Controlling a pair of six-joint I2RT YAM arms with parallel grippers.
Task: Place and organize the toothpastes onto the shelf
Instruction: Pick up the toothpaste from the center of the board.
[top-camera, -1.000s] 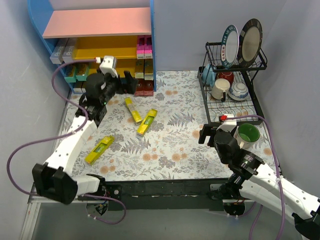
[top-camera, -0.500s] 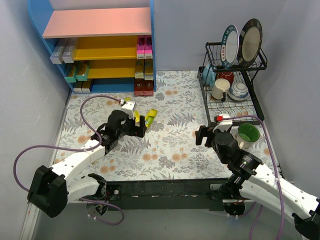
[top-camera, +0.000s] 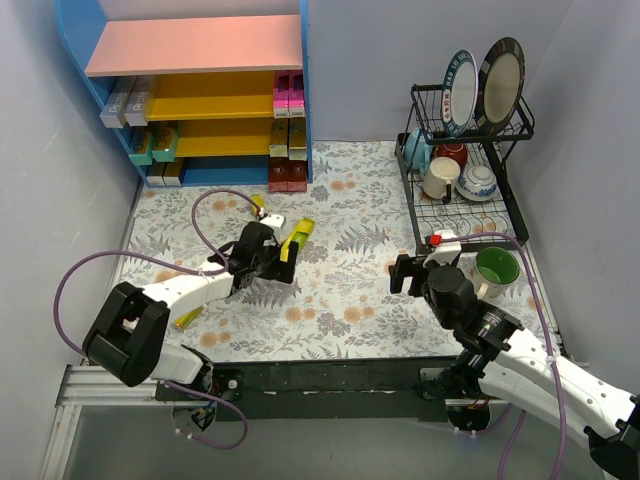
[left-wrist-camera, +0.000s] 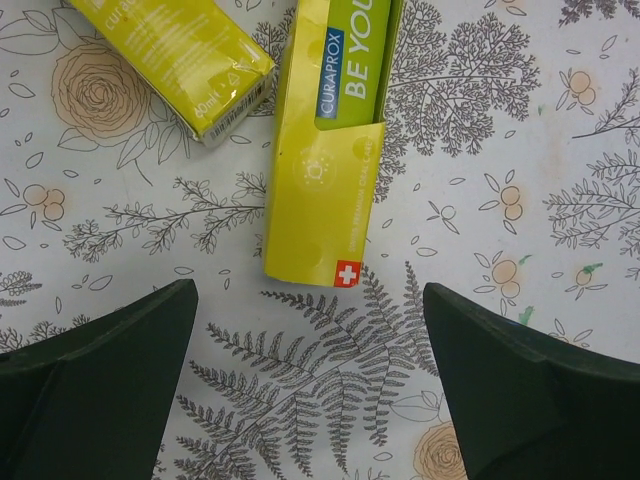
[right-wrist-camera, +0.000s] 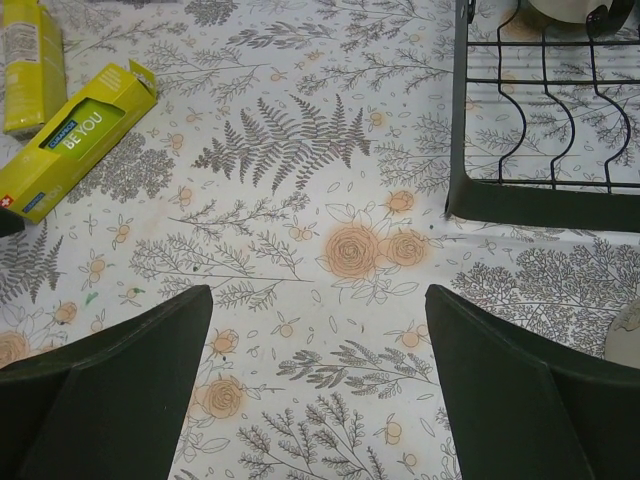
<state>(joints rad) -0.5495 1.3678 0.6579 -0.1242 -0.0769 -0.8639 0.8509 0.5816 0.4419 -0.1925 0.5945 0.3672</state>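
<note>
Evidently the pick-up step is in hand: the left jaws hang wide open and empty just above the floral desk (top-camera: 350, 290). They frame the near end of a yellow toothpaste box (left-wrist-camera: 325, 170), which lies flat at the upper middle of the left wrist view with its short end toward the camera. A second yellow box (left-wrist-camera: 175, 55) lies slanted at the upper left of that view, its corner near the first box, though whether they touch cannot be told. In the overhead view a third yellow box (top-camera: 186, 318) lies at the lower left, partly hidden under the left arm (top-camera: 180, 290). The shelf (top-camera: 190, 45) stands at the upper left of the overhead view. It already carries other boxes (top-camera: 288, 100) in silver, magenta, teal and dark red at the ends of its boards, with yellow board showing between them. The right jaws are likewise spread wide with nothing between them, hovering over the desk at the lower right, near the dish rack (top-camera: 470, 130). Next, the left arm probably has to advance and drop so the jaws straddle the first box across its narrow width, then close. The neighbouring box looks close enough to get nudged.
</note>
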